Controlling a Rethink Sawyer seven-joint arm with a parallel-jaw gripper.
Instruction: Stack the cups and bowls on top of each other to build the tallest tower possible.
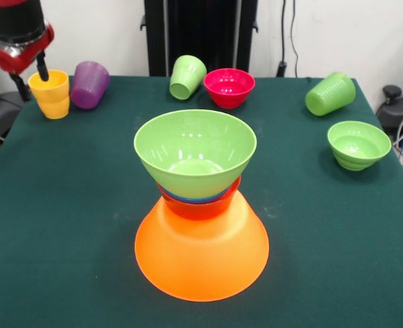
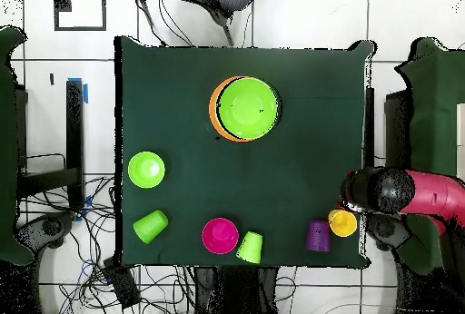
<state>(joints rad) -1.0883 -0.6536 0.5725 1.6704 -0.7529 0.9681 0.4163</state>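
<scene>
The tower stands mid-table: a huge orange bowl point(image 1: 201, 263) point(image 2: 216, 118) upside down as base, then a red-orange bowl point(image 1: 200, 207), a blue bowl's rim point(image 1: 188, 199), and a large light green bowl point(image 1: 195, 152) point(image 2: 246, 108) upright on top. A yellow cup point(image 1: 51, 96) point(image 2: 342, 224) stands upright at the far left corner. My gripper point(image 1: 33, 79) point(image 2: 349, 206) is open at that cup's rim, one finger over its mouth and one outside its left wall. Beside it a purple cup point(image 1: 89, 84) point(image 2: 318, 235) lies on its side.
Along the far edge lie a light green cup point(image 1: 186, 76) point(image 2: 249, 247), a pink bowl point(image 1: 229, 87) point(image 2: 220, 235), and another light green cup point(image 1: 330, 93) point(image 2: 150, 226) on its side. A small green bowl point(image 1: 357, 143) point(image 2: 146, 169) sits upright at the right.
</scene>
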